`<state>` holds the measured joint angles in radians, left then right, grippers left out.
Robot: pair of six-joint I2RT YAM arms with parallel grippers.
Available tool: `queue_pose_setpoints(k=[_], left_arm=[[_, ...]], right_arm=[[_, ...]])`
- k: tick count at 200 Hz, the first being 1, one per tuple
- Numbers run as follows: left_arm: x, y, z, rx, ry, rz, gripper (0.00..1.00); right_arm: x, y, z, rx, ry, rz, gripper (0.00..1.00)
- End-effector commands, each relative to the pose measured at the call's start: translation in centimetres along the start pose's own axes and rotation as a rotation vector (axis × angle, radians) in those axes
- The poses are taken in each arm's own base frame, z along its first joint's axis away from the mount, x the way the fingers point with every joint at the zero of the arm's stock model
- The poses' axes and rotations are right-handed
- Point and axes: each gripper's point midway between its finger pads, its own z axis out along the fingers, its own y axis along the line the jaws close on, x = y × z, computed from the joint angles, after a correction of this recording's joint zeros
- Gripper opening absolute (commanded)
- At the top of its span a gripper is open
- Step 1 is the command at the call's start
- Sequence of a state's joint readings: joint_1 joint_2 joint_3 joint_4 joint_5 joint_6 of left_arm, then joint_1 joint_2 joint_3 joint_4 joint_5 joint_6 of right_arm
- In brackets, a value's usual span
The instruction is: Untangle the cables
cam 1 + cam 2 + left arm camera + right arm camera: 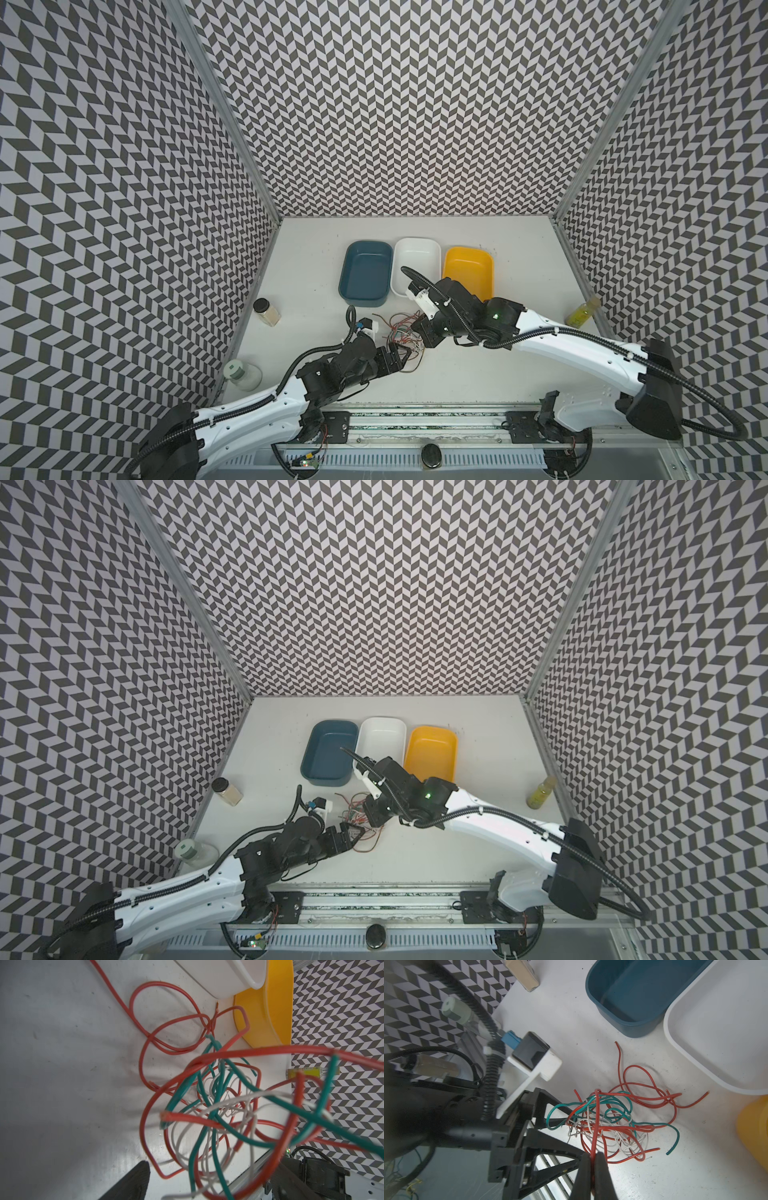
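While the right gripper is pinched tight on one red strand rising from the heap, the tangle of thin red, white and green cables lies near the middle of the white tabletop. It is just nearer than the rectangular blue plastic tub and the rectangular white plastic tub. The rectangular yellow plastic tub stands to their right. The left gripper reaches in from the left with jaws spread wide, clamping nothing, with loose strands of the tangle between its fingers.
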<state>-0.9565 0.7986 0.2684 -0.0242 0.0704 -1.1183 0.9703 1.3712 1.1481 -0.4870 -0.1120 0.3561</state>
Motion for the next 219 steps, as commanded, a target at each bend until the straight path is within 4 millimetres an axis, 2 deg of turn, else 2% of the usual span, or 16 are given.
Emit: queue_pose_setpoints(k=[1,13,62,82,106,142,192,219], left_arm=[[-0.7,-1.3,0.2,0.036,-0.032,0.018,0.84],[-0.7,-1.4,0.3,0.031,-0.032,0.027,0.74],[-1.0,-1.3,-0.5,0.024,-0.059,0.053,0.42],[-1.1,-1.0,-0.7,0.024,-0.074,0.053,0.25],[-1.2,-0.5,-0.9,0.013,-0.089,0.054,0.00],[-1.5,0.0,-1.4,-0.010,-0.107,0.066,0.00],[-2.2,1.3,-3.2,-0.069,-0.153,0.068,0.00],[-2.8,2.3,-4.1,-0.102,-0.168,0.044,0.00]], right_arm=[[-2.2,2.3,-2.5,-0.086,-0.065,-0.001,0.00],[-2.5,2.6,-3.2,-0.094,-0.075,-0.002,0.00],[-2.8,1.9,-4.6,-0.056,-0.114,-0.001,0.00],[-3.0,2.0,-5.2,-0.064,-0.134,0.004,0.00],[-3.0,1.6,-5.9,-0.044,-0.153,0.004,0.00],[-2.5,-0.4,-7.0,0.051,-0.188,0.016,0.00],[-0.1,-5.6,-8.7,0.260,-0.187,0.101,0.00],[1.3,-8.3,-10.1,0.312,-0.201,0.180,0.00]])
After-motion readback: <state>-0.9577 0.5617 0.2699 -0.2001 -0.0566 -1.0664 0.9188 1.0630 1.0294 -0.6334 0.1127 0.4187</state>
